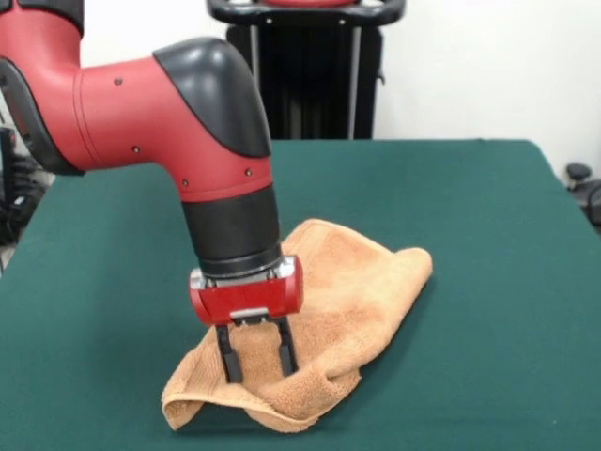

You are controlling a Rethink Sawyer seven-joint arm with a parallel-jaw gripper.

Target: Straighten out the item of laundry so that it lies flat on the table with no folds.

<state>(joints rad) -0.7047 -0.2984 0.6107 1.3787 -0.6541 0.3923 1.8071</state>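
Behind the scene we see a pale wall and, at the table's far side, a black upright stand (305, 70) with a curved black bar across its top. The table (488, 244) is covered in plain dark green cloth and fills most of the view. On it, a little below the middle and slightly left of centre, lies the item of laundry (352, 282), a light orange-tan terry towel. We note that it is not flat: it is bunched into a long, crumpled shape running from a rolled, doubled-over lump at the lower left to a rounded corner at the upper right, with a thick fold curling along its near edge. The red and black arm (141, 108) enters from the upper left, bends at a black-capped elbow and descends through a black wrist to a red gripper body. The gripper (256, 365) points down at a slant over the towel's lower left part. Its two black fingers (229, 359) stand a moderate way apart, with towel cloth showing in the gap between them, and their tips reach the fabric at the top of the rolled fold. The fingers are open and do not grip any cloth yet.
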